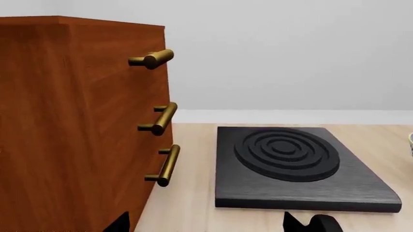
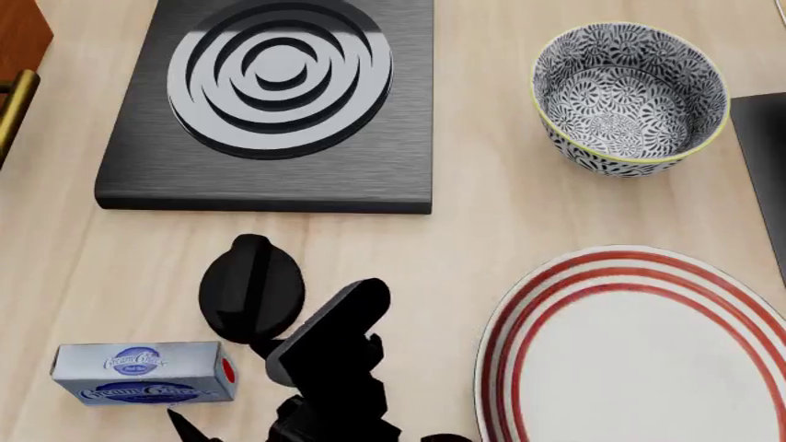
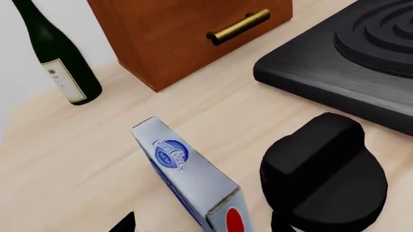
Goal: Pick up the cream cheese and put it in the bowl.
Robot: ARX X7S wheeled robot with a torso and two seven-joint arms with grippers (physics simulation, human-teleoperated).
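The cream cheese (image 2: pixel 145 373), a silvery-grey box with a blue oval label and a red dot on its end, lies flat on the wooden table at the near left. In the right wrist view the cream cheese (image 3: pixel 187 174) reaches in between the fingertips of my right gripper (image 3: pixel 203 224), which is open, one dark tip on each side of the box's red-dot end. My right arm (image 2: pixel 329 364) shows at the bottom centre of the head view. The bowl (image 2: pixel 629 97), black-and-white floral with a yellow-green rim, stands empty at the far right. My left gripper (image 1: pixel 216 224) is open over bare table.
A black knob-shaped object (image 2: pixel 252 290) sits right beside the cream cheese. Behind it lies a dark burner slab (image 2: pixel 276 101). A white plate with red rings (image 2: pixel 639 350) fills the near right. A wooden drawer cabinet (image 1: pixel 71 121) and a wine bottle (image 3: pixel 58 58) stand at the left.
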